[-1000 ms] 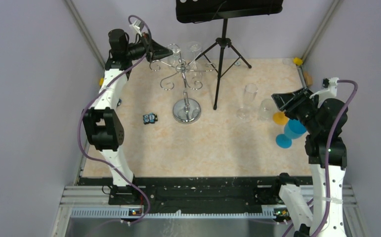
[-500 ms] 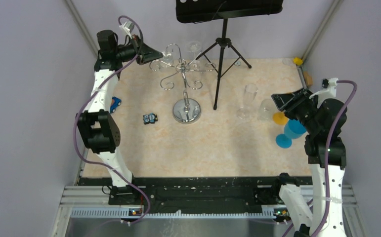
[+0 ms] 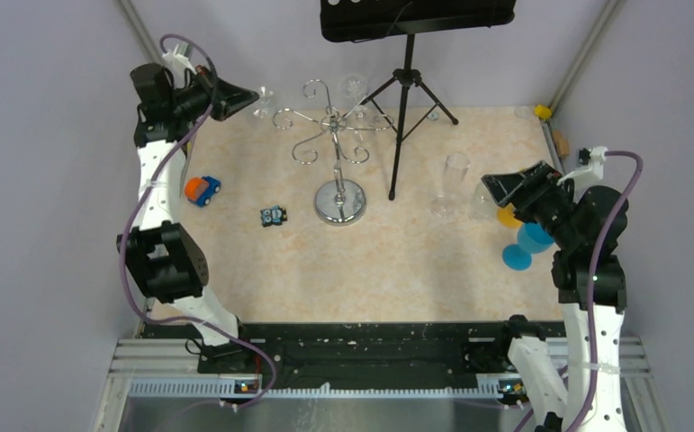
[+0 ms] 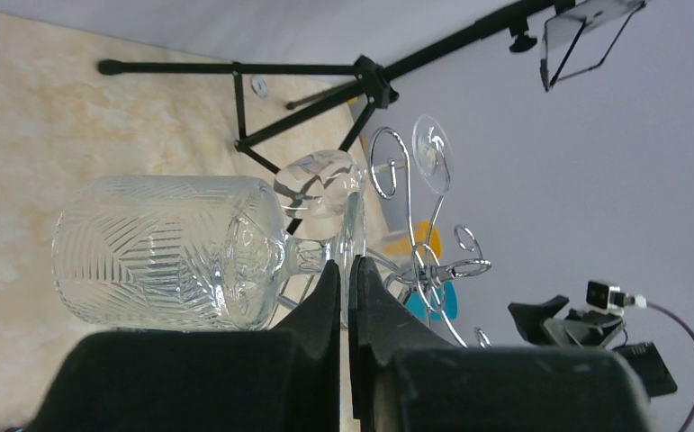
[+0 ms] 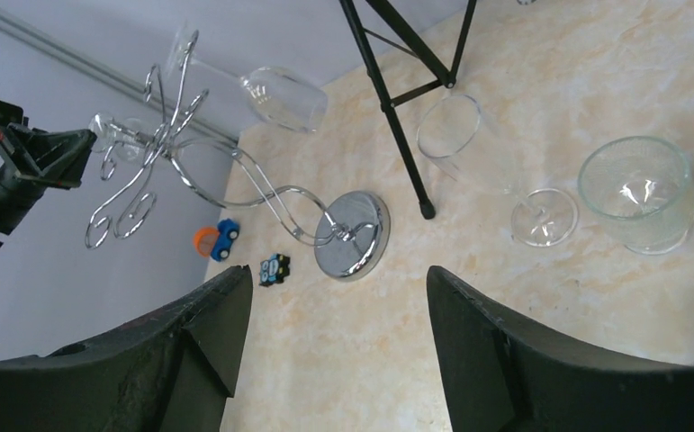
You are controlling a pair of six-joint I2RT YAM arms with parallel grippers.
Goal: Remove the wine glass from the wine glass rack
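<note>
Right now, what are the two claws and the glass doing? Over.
Left gripper shut on wine glass foot, glass off the rack. Right gripper open, empty. Second glass hangs on rack. Nothing blocking.

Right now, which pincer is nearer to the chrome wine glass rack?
Left. The left pincer, shut on a wine glass, sits just left of the wine glass rack hooks; the right pincer hangs open well to the rack's right, beyond the black tripod.
</note>
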